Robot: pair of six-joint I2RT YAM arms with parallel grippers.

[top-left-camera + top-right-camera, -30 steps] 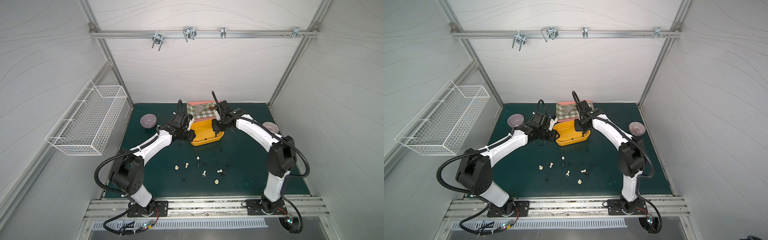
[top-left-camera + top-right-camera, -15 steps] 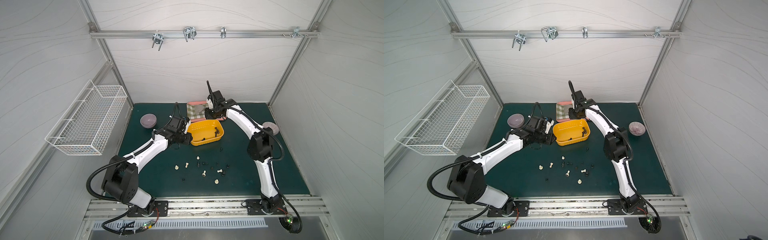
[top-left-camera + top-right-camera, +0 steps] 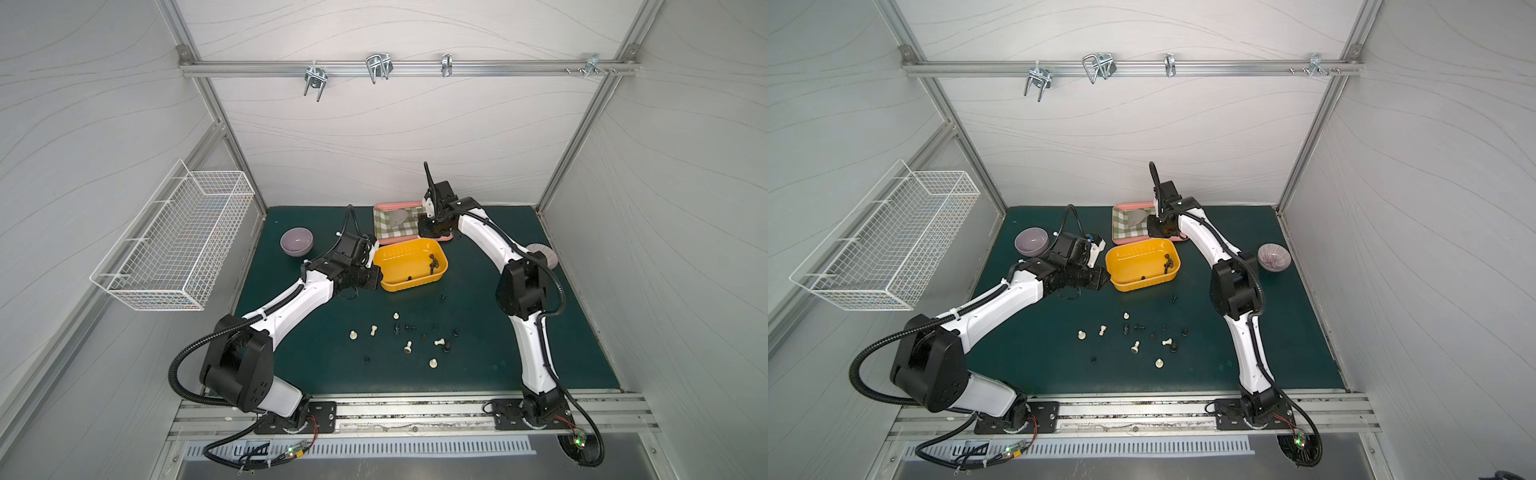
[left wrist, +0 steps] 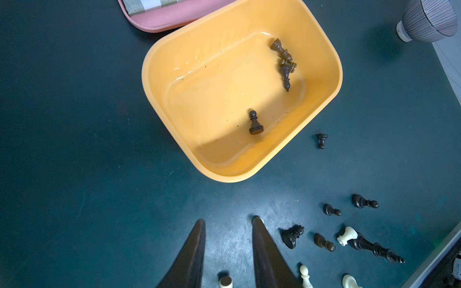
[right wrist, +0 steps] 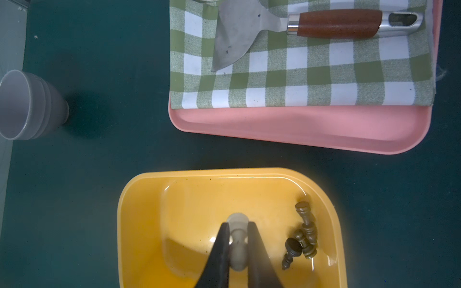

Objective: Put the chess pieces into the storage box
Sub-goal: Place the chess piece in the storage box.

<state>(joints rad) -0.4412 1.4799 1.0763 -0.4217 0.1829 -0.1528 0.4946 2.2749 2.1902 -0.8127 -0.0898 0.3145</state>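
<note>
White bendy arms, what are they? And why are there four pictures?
They are two robot arms, the left arm and the right arm, bolted to a metal rail. Two pictures look down from above; the other two come from a small camera on each arm's wrist. On the dark green mat lie small cream and dark chess pieces; a few dark ones already lie in the shallow yellow plastic tub. The right claw pinches a cream-white chess piece over the tub. The left claw is open and empty, near the tub.
</note>
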